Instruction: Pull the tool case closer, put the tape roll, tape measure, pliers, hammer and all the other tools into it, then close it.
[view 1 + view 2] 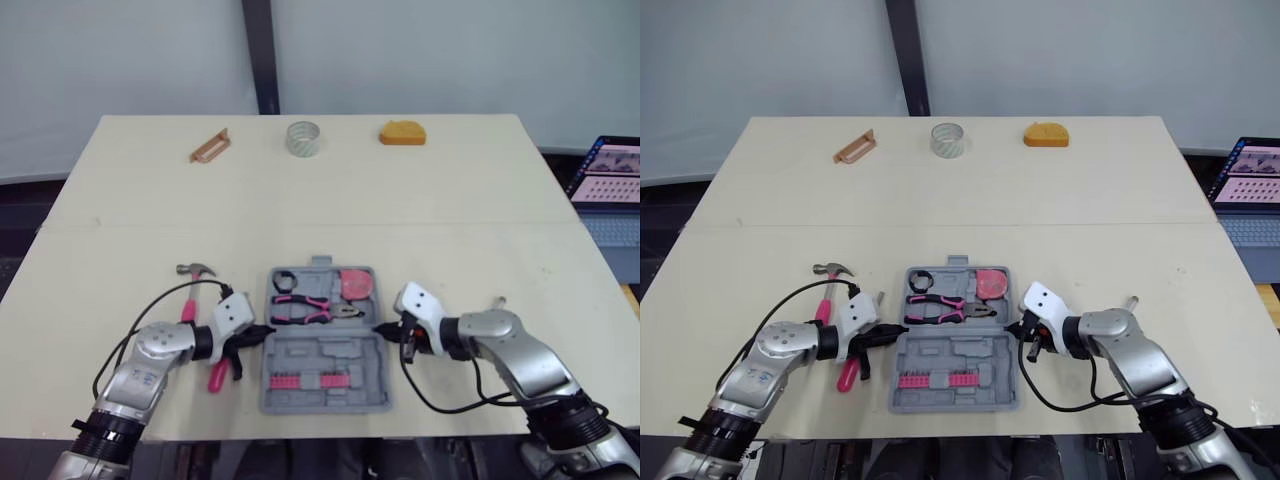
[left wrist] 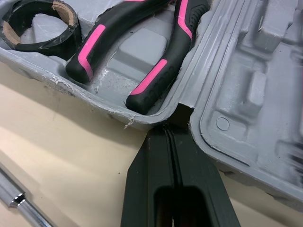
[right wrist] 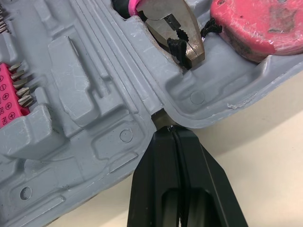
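The grey tool case (image 1: 322,402) lies open near the table's front edge. Its far half holds a black tape roll (image 1: 284,281), pink-and-black pliers (image 1: 310,310) and a pink tape measure (image 1: 353,284). A pink strip of bits (image 1: 307,380) sits in the near half. A hammer (image 1: 196,285) with a pink handle lies just left of the case. My left gripper (image 2: 169,127) is shut, tips against the hinge notch on the case's left side. My right gripper (image 3: 166,130) is shut too, tips at the right hinge notch.
Along the far edge lie a brown wooden piece (image 1: 209,146), a clear tape roll (image 1: 303,138) and an orange block (image 1: 402,132). A laptop (image 1: 610,175) stands off the table's right side. A small metal piece (image 1: 497,300) lies by my right arm.
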